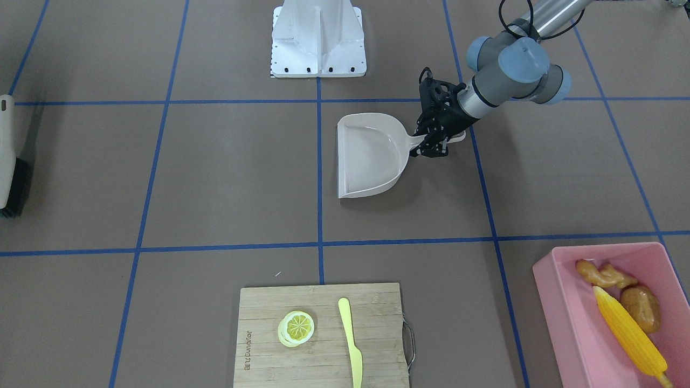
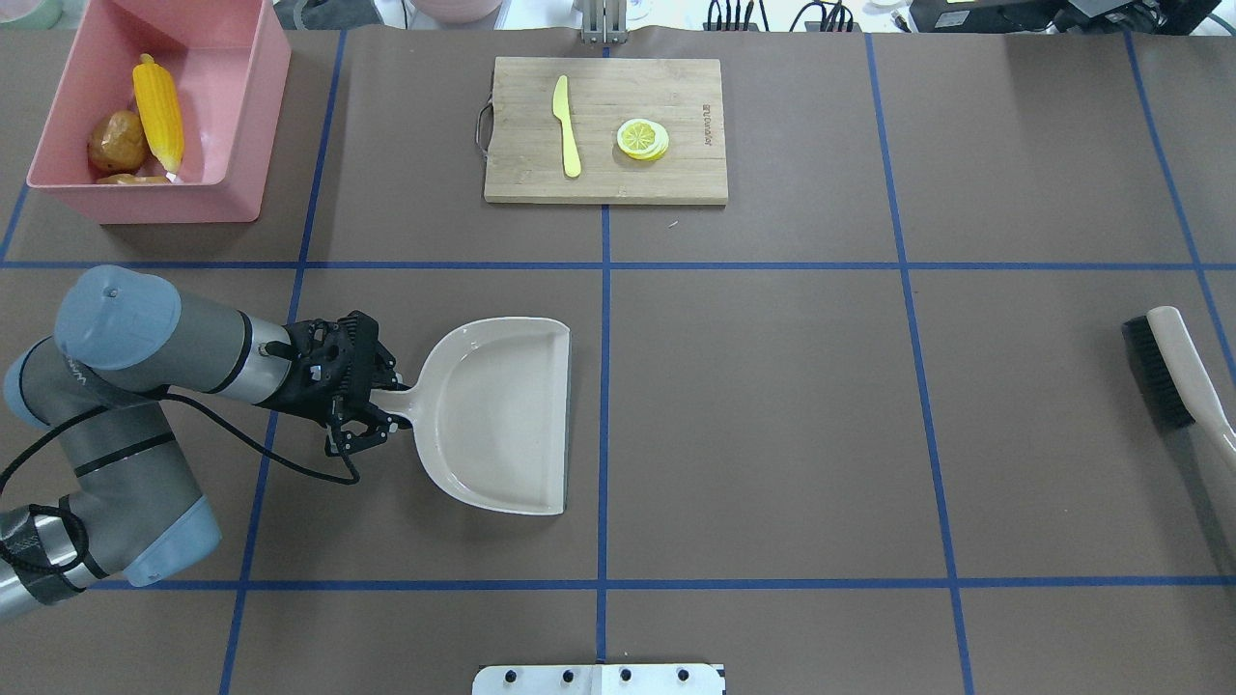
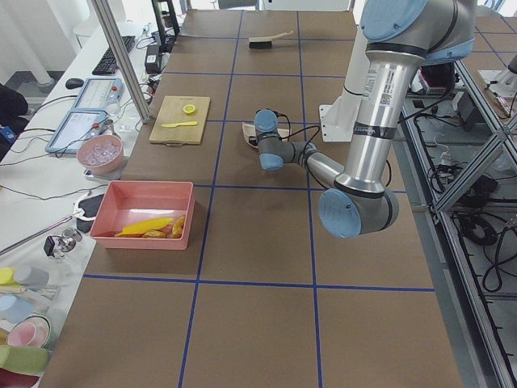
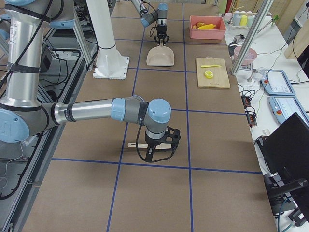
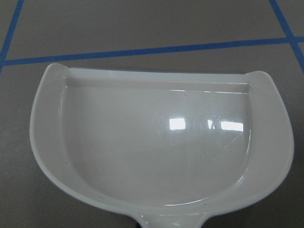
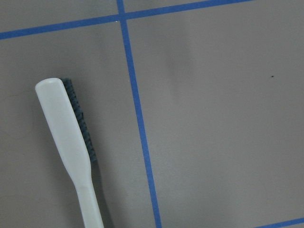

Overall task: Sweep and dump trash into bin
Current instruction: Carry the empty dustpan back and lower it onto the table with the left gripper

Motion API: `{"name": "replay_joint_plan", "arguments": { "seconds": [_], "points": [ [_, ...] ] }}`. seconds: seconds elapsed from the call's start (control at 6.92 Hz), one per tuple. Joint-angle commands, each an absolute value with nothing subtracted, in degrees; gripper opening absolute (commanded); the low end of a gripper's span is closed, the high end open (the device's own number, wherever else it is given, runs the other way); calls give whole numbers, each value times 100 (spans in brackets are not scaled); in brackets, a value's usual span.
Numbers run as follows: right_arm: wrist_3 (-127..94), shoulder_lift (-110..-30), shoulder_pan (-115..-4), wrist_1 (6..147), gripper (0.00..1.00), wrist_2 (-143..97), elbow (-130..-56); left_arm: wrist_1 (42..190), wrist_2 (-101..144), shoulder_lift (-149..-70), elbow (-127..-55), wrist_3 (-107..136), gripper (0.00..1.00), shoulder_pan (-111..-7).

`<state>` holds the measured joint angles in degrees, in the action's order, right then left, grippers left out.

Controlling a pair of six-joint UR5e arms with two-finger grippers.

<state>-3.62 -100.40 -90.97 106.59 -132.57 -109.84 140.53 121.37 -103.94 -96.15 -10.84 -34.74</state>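
Left tool [image 2: 384, 401] sits at the handle [image 2: 401, 394] of the dustpan [image 2: 502, 415]. Its fingers are closed on the handle, as the overhead view shows. Straight ahead of that tool the beige dustpan is held just above the table [image 2: 772, 434], with its handle toward the tool and its straight open lip pointing away. The left wrist view adds what the others lack: the pan's glossy inner face, bright reflections, and a low ridge along the lip.

Only the exterior right view shows the right tool [image 4: 161, 151], which hangs well above the brush [image 4: 145, 144]. It is spread wide open. Its wrist view shows the brush beneath it: a pale handle and dark bristles, lying beside a blue tape line.

Well apart from the left tool, farther out from the robot and behind the tool's back, the pink bin [image 2: 145, 203] stands at the table's edge. All three pieces of trash lie in it. The yellow corn cob [image 2: 159, 111], ribbed with kernels, has its long axis running roughly away from the robot, slightly slanted. The rounded orange-brown potato [image 2: 116, 143] lies just beside it. The knobbly tan ginger root [image 1: 601, 275] shows whole in the front-facing view, but overhead only a sliver clears the bin's near wall.

Farther out, past the dustpan, a wooden cutting board [image 2: 676, 174] carries a yellow knife [image 2: 567, 125] and a lemon slice [image 2: 642, 138].
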Motion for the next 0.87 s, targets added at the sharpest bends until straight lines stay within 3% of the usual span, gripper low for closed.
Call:
{"name": "replay_joint_plan", "arguments": {
  "seconds": [0.0, 0.72],
  "points": [
    [-360, -10002, -9097, 10652, 100, -13263, -11074, 13904, 12138, -10424, -9624, -696, 0, -3472],
    [-343, -10037, -9202, 10661, 100, -13263, -11162, 13913, 12146, -10590, -9571, -747, 0, -3437]
  ]
}}
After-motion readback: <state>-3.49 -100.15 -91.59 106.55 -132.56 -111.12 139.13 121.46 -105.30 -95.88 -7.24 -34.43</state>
